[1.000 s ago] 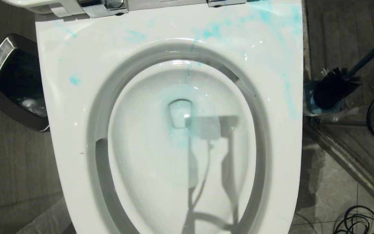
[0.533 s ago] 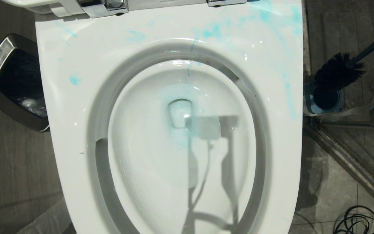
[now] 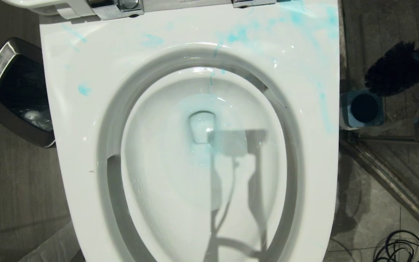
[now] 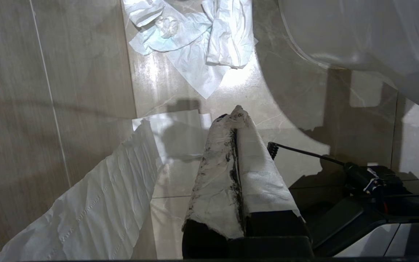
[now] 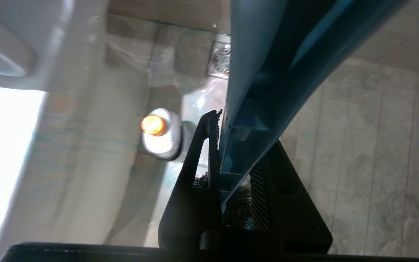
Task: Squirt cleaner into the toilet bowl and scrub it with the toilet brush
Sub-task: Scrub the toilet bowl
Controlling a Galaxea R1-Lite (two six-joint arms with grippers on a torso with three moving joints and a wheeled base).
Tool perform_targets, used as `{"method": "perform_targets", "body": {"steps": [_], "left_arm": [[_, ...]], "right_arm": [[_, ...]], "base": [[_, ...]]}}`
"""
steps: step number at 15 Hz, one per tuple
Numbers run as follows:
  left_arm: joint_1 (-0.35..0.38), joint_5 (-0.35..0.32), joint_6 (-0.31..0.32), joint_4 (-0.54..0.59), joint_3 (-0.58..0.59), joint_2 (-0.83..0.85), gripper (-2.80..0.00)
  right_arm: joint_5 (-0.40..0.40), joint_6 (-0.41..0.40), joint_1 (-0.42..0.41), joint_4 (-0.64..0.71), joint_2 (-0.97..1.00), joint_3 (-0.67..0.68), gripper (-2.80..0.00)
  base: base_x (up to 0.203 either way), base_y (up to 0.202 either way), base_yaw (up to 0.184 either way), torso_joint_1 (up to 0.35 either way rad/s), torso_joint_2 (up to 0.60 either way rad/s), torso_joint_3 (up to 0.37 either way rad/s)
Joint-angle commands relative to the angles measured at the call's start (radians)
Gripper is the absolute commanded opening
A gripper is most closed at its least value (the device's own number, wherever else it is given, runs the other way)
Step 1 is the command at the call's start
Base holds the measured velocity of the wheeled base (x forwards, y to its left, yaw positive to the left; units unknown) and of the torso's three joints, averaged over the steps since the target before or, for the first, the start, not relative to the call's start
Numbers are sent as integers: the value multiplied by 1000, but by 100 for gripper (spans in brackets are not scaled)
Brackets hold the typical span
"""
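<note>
The white toilet bowl (image 3: 86, 145) fills the head view, with blue smears on its rim and blue liquid around the drain. To its right the toilet brush's dark head (image 3: 398, 69) hangs in the air above and beyond its blue-topped holder (image 3: 364, 108), which stands open. In the right wrist view my right gripper (image 5: 236, 142) is shut on the brush's dusty-blue handle (image 5: 267, 72). The cleaner (image 5: 166, 145), a white bottle seen from above, stands on the floor by the toilet's side. My left gripper (image 4: 236, 112), its paper-wrapped fingers shut and holding nothing, stays parked over the floor.
A chrome-rimmed waste bin (image 3: 13, 91) stands left of the toilet. Crumpled tissue (image 4: 195, 36) and a paper strip (image 4: 96, 203) lie on the floor. A metal floor rail (image 3: 395, 174), coiled black cables (image 3: 400, 247) and a floor drain (image 5: 220, 60) are on the right.
The brush head has come up out of its holder and moved away toward the upper right of the head view. The left arm has not moved.
</note>
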Motion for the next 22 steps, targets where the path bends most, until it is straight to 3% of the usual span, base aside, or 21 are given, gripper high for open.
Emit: {"method": "perform_targets", "body": {"steps": [1, 6, 10, 14, 16, 19, 22], "left_arm": [[-1, 0, 2, 0, -1, 2, -280], [-1, 0, -2, 0, 0, 2, -280], [-1, 0, 2, 0, -1, 2, -280], [-1, 0, 1, 0, -1, 2, -280], [-1, 0, 2, 0, -1, 2, -280], [-1, 0, 2, 0, -1, 2, -280], [-1, 0, 2, 0, -1, 2, -280]], "right_arm": [[5, 3, 1, 55, -21, -72, -280], [5, 3, 1, 107, -26, -138, -280], [3, -12, 87, 161, -22, -178, -280], [-6, -24, 101, 170, 8, -195, -280], [-63, -55, 106, 182, 35, -169, -280], [-136, -77, 254, 181, 43, -153, -280], [-318, -93, 510, 179, 64, -137, -280]], "base": [[0, 0, 0, 0, 0, 0], [0, 0, 0, -1, 0, 82], [0, 0, 0, 2, 3, 191], [0, 0, 0, 4, -2, 204], [0, 0, 0, 4, 0, 197], [0, 0, 0, 1, 0, 199], [0, 0, 0, 0, -1, 199]]}}
